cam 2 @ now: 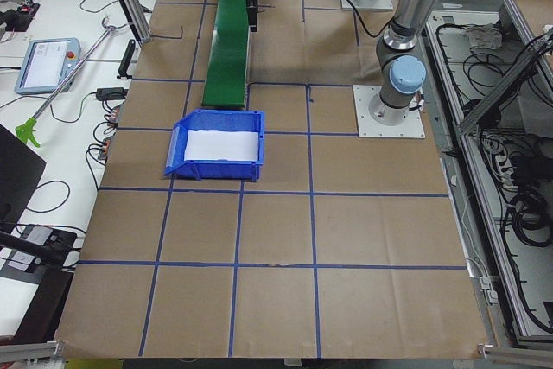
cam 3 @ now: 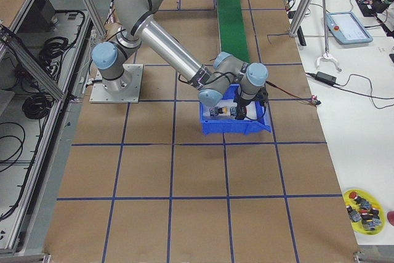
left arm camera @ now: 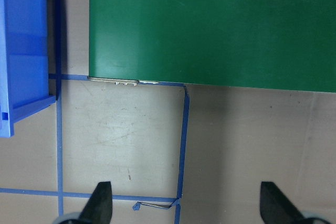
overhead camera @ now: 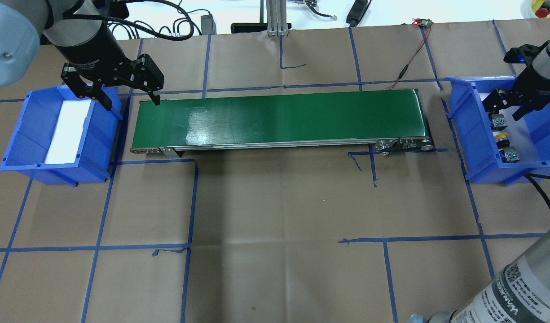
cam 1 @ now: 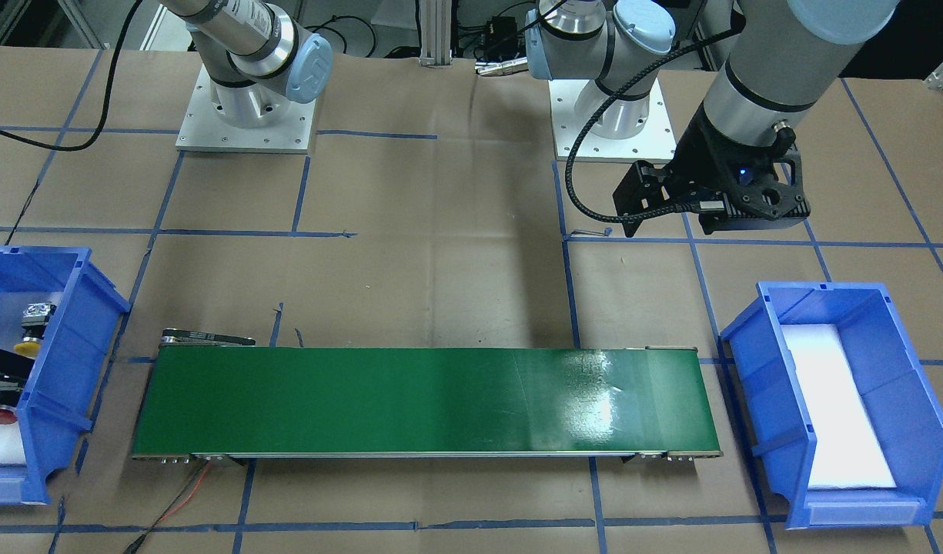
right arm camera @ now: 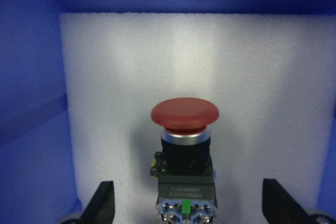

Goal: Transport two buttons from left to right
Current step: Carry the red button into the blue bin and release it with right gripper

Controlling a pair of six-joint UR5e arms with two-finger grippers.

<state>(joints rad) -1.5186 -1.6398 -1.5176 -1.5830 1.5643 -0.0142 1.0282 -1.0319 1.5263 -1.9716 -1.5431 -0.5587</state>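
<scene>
Red button between fingers of right gripper

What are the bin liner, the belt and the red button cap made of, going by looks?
Bin liner: white foam, likely; matte, finely grained surface.
Belt: green PVC or rubber, probably; smooth and glossy, with glare patches.
Red button cap: plastic, it seems; satin, faintly mottled.

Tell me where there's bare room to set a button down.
The belt is bare end to end. The left bin holds only foam. The table on the robot's side of the belt is open too. Crowded: the right bin, with the yellow button, the red button and the right gripper open over it.
</scene>
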